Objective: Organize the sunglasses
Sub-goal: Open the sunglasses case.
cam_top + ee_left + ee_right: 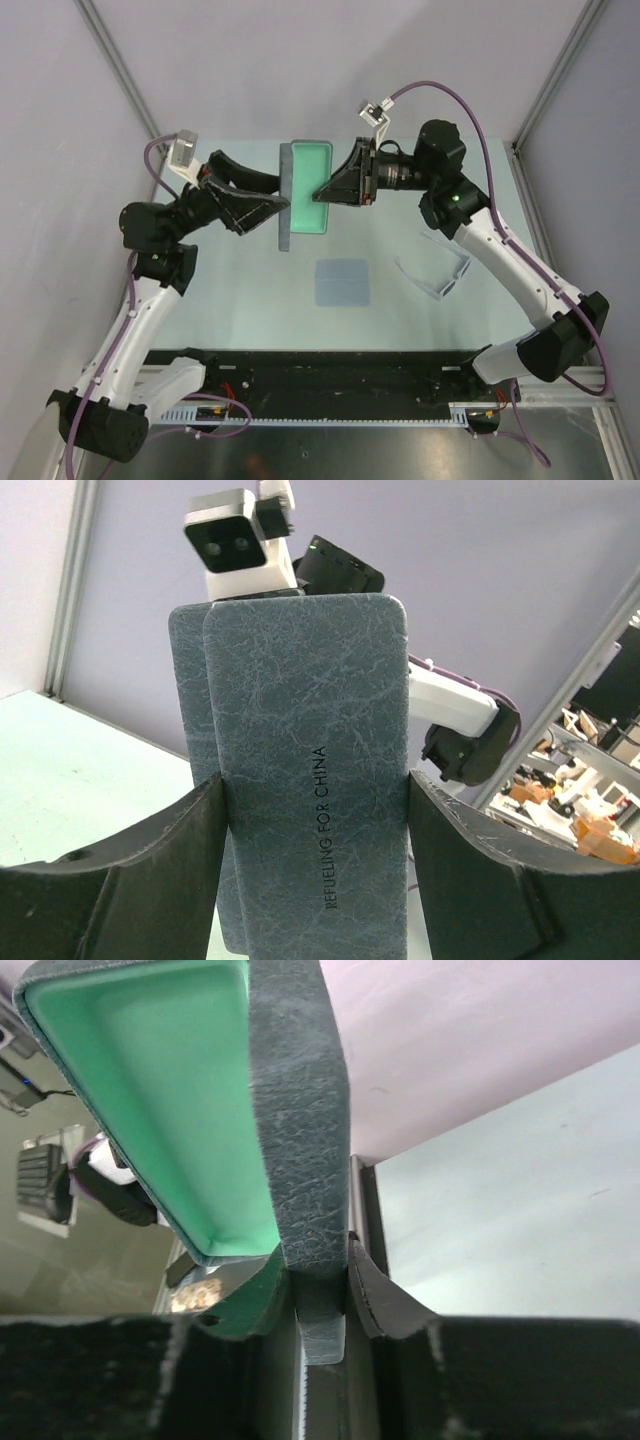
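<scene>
Lying on the table [250,300], the sunglasses [440,288] are seen well apart from both pairs of fingers. They are out to the right of the right fingers [338,187], nearer the arm bases, and touched by nothing. A grey-blue cloth [342,283] is spread flat on the table, nearer the bases than either pair of fingers and roughly in line with the gap between them. It is placed to the left of the sunglasses and apart from them.

The grey felt case [305,190] is held up between the two arms, opened, with its green lining turned toward the overhead camera. It is gripped from both sides. The left fingers [130,880] are set fairly wide and closed across the case's grey outer shell, one finger pressed against each long edge (the printed words "REFUELING FOR CHINA" run up the shell between them). The right fingers [392,1310] are drawn narrow and pinched on the thin wall of the green-lined half, with the lining to one side of them and the grey felt rim rising from between them.
</scene>
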